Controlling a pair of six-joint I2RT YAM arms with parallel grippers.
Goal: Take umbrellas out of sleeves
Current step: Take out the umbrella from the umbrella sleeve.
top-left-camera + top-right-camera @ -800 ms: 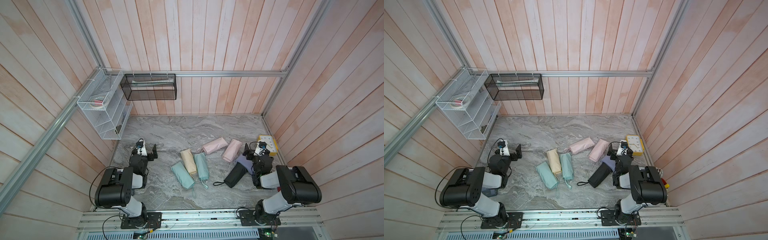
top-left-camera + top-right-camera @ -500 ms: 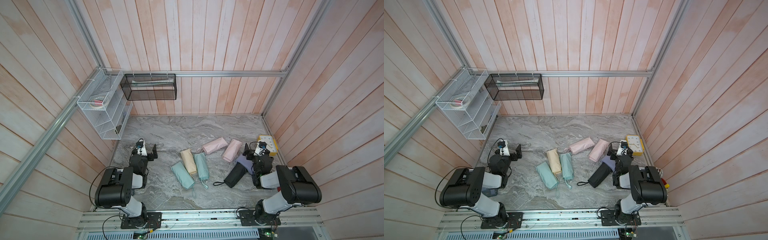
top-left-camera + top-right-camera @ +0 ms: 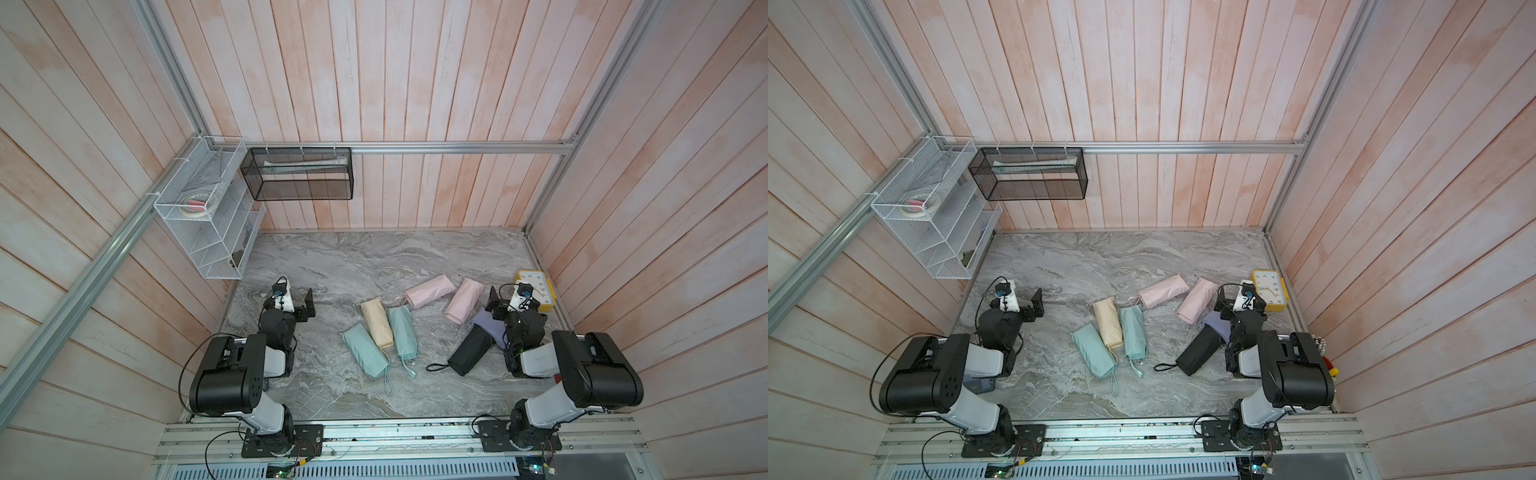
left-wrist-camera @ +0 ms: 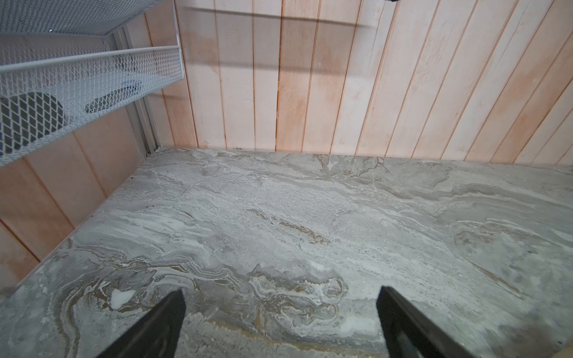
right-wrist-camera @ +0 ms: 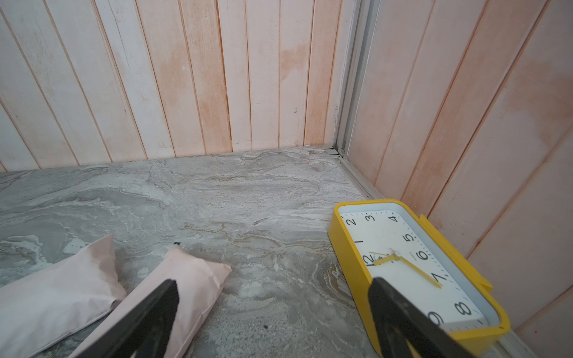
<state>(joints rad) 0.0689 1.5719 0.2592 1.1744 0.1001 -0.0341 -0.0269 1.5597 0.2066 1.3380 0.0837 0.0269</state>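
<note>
Count seven umbrellas on marble table (image 3: pixel 332 266), all sleeved: two mint sleeves (image 3: pixel 365 351), one cream-yellow sleeve (image 3: pixel 377 322), two pink sleeves (image 3: pixel 429 291), one lavender sleeve (image 3: pixel 488 326) (partly hidden by right arm), one black sleeve (image 3: pixel 471 352). Jaws of left gripper (image 4: pixel 281 292) spread wide over marble, empty. Jaws of right gripper (image 5: pixel 273 282) spread too, empty, near pink sleeves and one yellow clock (image 5: pixel 403 257). Only pinks plus clock in right wrist view, only marble and white mesh shelf (image 4: pixel 93 68) in left; full count in both top views only.

Robot test cell, lab-type: pale wood-plank walls (image 3: pixel 415 83) boxed by an aluminium frame (image 3: pixel 457 148), marble-look tabletop (image 3: pixel 374 257), left arm (image 3: pixel 232 374) and right arm (image 3: pixel 590 378) bolted to a slotted base rail (image 3: pixel 415 434), white wire rack (image 3: pixel 208 249) and black mesh basket (image 3: pixel 299 191) hung on the walls.
</note>
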